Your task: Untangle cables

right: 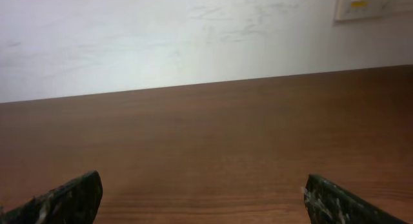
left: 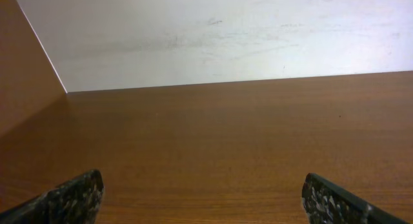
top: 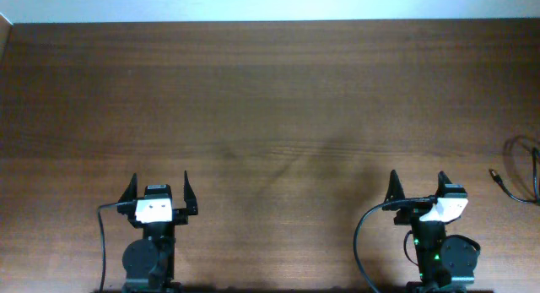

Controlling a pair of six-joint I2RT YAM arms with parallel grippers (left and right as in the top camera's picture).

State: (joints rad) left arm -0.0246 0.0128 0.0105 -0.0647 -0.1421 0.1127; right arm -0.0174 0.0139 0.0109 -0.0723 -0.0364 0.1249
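Note:
Thin black cables (top: 525,169) lie at the far right edge of the wooden table (top: 270,99) in the overhead view, partly cut off by the frame, with a small metallic plug end (top: 495,173) pointing left. My left gripper (top: 159,190) is open and empty near the table's front edge, far left of the cables. My right gripper (top: 418,183) is open and empty near the front edge, a short way left of the cables. In the left wrist view the left gripper (left: 203,198) frames only bare wood. In the right wrist view the right gripper (right: 203,198) does the same; no cable shows there.
A pale wall (left: 232,37) rises behind the table's far edge. A brown side panel (left: 26,75) stands at the far left. A white framed fixture (right: 371,4) hangs on the wall at the upper right. Thicker black arm cables (top: 364,234) loop beside each arm base.

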